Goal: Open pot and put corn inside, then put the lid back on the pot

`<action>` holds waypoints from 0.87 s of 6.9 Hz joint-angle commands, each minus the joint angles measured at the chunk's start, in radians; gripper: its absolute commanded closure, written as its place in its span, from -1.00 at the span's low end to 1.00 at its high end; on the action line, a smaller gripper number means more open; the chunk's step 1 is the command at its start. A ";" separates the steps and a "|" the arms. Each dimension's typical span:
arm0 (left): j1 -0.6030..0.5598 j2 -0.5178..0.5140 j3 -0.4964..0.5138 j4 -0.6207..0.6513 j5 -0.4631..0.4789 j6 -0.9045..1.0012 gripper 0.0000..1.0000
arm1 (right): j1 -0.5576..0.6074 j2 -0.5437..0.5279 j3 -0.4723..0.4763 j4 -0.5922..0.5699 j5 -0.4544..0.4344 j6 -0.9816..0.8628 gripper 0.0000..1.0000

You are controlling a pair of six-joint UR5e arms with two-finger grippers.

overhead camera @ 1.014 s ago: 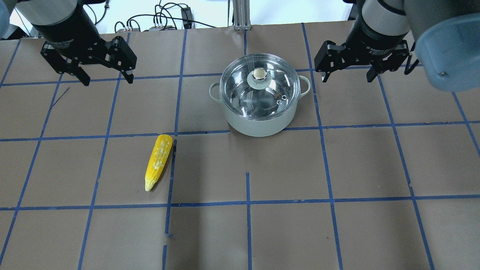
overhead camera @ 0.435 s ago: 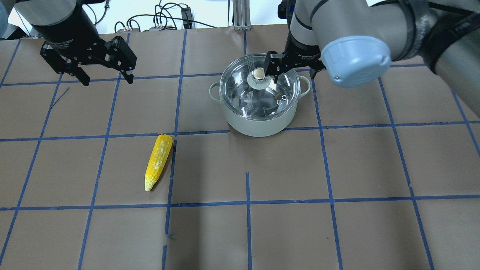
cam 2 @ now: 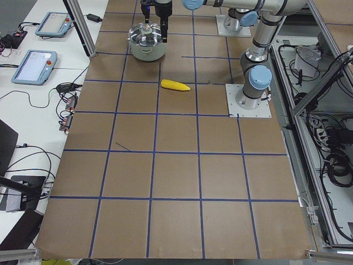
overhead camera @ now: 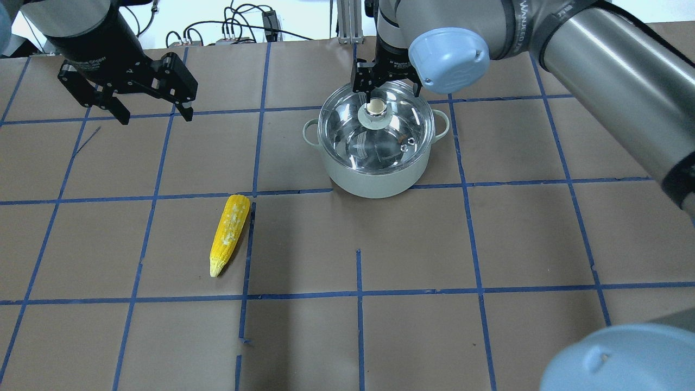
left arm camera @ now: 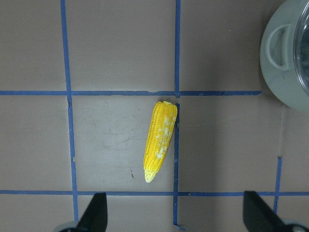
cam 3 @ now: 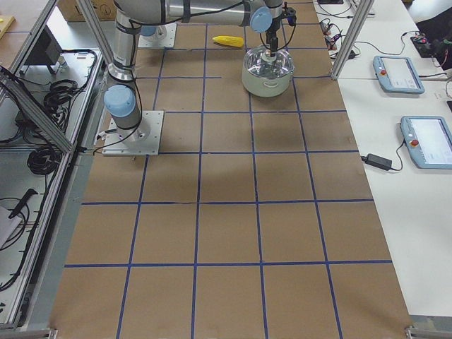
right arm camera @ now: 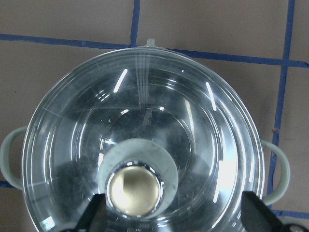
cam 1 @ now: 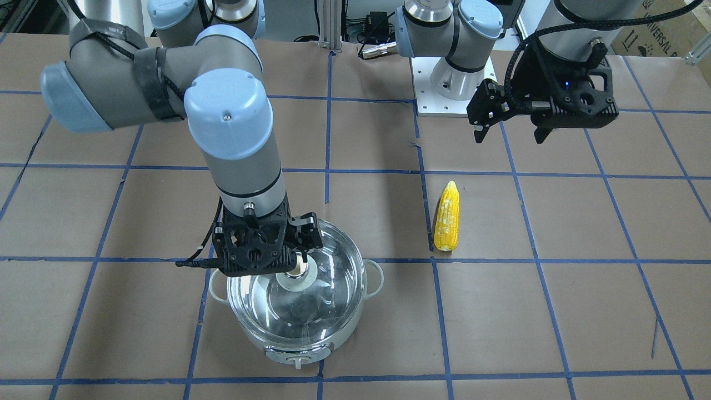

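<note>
Judging from how things lie, the task is at its very first step. The lid sits on the pot, and the corn lies on the table, well apart from the pot on the left arm's side. The right gripper hangs over the lid's knob, jaws open, gripping nothing. The left gripper is open too — near the table's far edge. Lifting, loading and closing are all left. Counted: one pot, one lid, one corn — two grippers.
</note>
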 commanded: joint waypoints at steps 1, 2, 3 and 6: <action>0.000 -0.001 0.001 0.000 0.001 0.000 -1.00 | 0.008 0.050 -0.025 -0.023 -0.018 0.003 -0.86; 0.000 0.001 -0.001 0.000 0.001 0.000 -1.00 | 0.012 0.055 -0.020 -0.023 -0.021 0.004 -0.84; 0.000 0.001 -0.001 0.000 0.001 0.002 -1.00 | 0.013 0.061 -0.021 -0.025 -0.021 0.006 -0.83; 0.000 0.001 -0.001 -0.001 0.001 0.002 -1.00 | 0.039 0.062 -0.011 -0.026 -0.021 0.020 -0.82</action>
